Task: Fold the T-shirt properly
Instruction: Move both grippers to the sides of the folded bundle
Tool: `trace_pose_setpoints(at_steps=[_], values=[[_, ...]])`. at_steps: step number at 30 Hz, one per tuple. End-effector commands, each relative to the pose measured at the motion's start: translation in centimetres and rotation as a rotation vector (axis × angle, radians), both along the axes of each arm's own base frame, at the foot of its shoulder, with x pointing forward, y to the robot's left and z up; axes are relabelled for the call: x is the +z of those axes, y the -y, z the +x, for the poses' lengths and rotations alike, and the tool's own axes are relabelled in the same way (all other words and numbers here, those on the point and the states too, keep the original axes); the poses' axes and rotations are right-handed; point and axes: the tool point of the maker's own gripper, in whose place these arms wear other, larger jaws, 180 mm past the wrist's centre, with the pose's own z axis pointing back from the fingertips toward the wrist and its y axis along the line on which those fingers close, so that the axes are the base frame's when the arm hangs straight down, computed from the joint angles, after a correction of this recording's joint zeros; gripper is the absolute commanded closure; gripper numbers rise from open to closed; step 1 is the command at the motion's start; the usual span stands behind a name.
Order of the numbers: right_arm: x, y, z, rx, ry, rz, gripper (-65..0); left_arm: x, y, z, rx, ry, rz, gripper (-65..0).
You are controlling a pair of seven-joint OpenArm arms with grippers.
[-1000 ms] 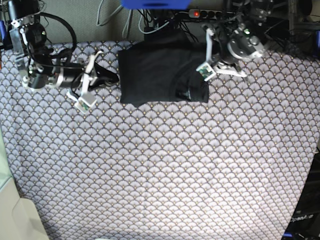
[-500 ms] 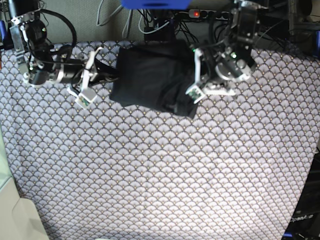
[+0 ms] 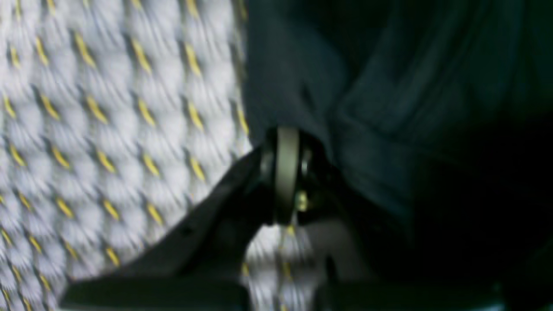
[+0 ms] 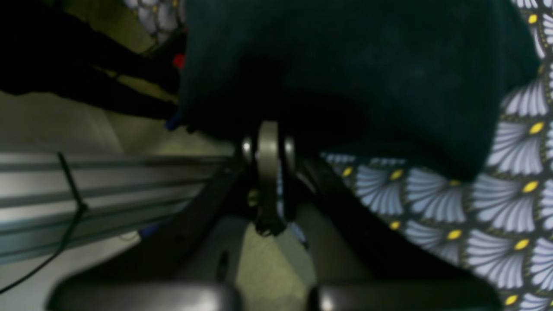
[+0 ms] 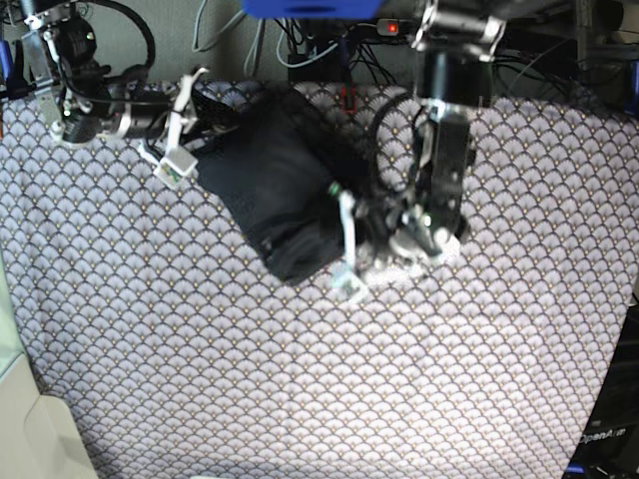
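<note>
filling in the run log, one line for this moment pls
phase: mid-fold | left gripper: shut on T-shirt edge | right gripper: shut on T-shirt | garment: folded compactly, partly lifted off patterned cloth

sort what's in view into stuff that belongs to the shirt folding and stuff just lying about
Part of the job:
- T-shirt
- left gripper, shut on the shirt
- right gripper, shut on the shirt

Just there:
- patterned tablecloth
- power strip and cables behind the table

Left wrist view motion-blurred; T-shirt [image 3: 389,108] cut off at top and right edges, tag unseen.
</note>
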Motion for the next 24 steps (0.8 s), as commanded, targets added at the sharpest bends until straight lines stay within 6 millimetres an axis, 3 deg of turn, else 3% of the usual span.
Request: trace_pose_setpoints(at_steps=[1,5,9,11,15,17,20,24], values=[[0.8,0.0,0.3,0.0,0.022,0.019,0.0,2.0,0.7,2.0,0.019,0.057,-0.057,-0.4],[0.7,-0.1,-0.7,0.006,0.007,0.02,0.0,4.0,0.7,4.8,0.081,0.078,-0.117,-0.4],[1.6,1.6,-1.0,-0.018,0.037,0.001,0.0,5.4,-2.5,5.2,0.15,0.091,-0.062,-0.4],[2.1,3.1,-0.7,-0.052,0.061,-0.011,0.0,4.6,-6.1,3.5,0.195,0.06,0.032,-0.4],[2.6,5.4,0.4,-0.08,0.1,-0.036,0.0,2.6,-9.7,-0.7,0.216,0.011,0.142,-0.4],[2.7,6.7,1.8,-0.097,0.124,-0.055,0.0,1.1,-10.0,-3.5,0.184,-0.023,0.181,-0.4],[2.2,8.6,4.3,-0.146,0.138,-0.082,0.0,-0.6,-8.7,-6.8,0.12,-0.069,0.196,-0.4],[1.7,10.7,7.0,-0.21,0.143,-0.103,0.0,-1.3,-6.7,-8.7,0.091,-0.1,0.165,-0.4]])
